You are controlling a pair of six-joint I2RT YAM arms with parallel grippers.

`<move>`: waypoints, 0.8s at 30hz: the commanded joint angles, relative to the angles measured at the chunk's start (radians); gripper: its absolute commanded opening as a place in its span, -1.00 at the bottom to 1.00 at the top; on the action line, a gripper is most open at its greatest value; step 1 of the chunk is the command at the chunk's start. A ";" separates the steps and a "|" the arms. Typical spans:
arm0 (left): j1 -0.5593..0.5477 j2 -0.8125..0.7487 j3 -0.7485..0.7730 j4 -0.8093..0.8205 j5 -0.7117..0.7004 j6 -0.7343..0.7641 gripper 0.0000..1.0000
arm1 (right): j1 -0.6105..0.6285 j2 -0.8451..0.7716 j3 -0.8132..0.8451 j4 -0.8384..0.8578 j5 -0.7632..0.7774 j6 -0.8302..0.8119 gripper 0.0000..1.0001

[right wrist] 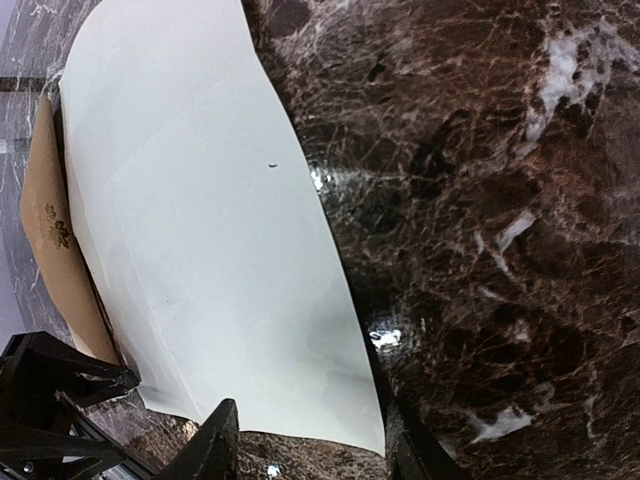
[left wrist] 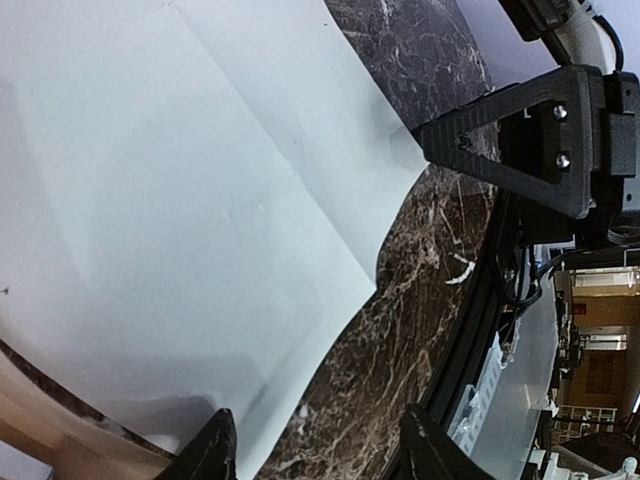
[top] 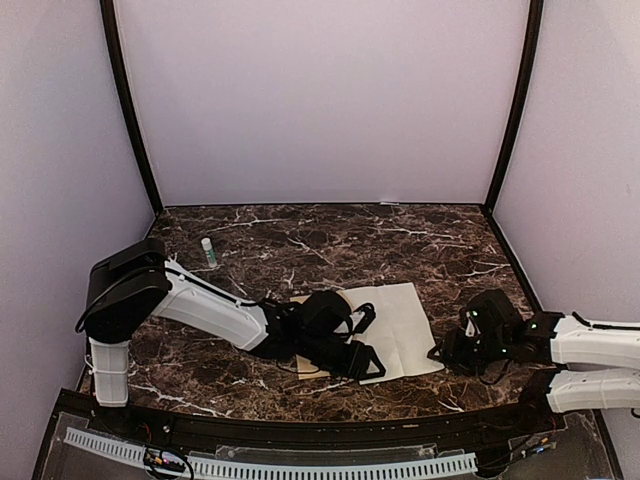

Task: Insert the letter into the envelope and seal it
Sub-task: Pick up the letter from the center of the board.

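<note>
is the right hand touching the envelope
Apart. The top view shows the right hand at the letter's right edge, while the envelope is on the letter's opposite, left side.

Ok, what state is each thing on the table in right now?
letter: unfolded, plain side up.
envelope: emblem up, beside letter.
white tube: upright.
left gripper: fingers apart, at the letter's edge.
right gripper: fingers apart, at letter's corner.
</note>
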 commanded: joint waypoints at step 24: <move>-0.006 0.035 -0.029 -0.014 0.018 -0.009 -0.03 | -0.004 -0.065 -0.118 0.173 -0.094 0.109 -0.25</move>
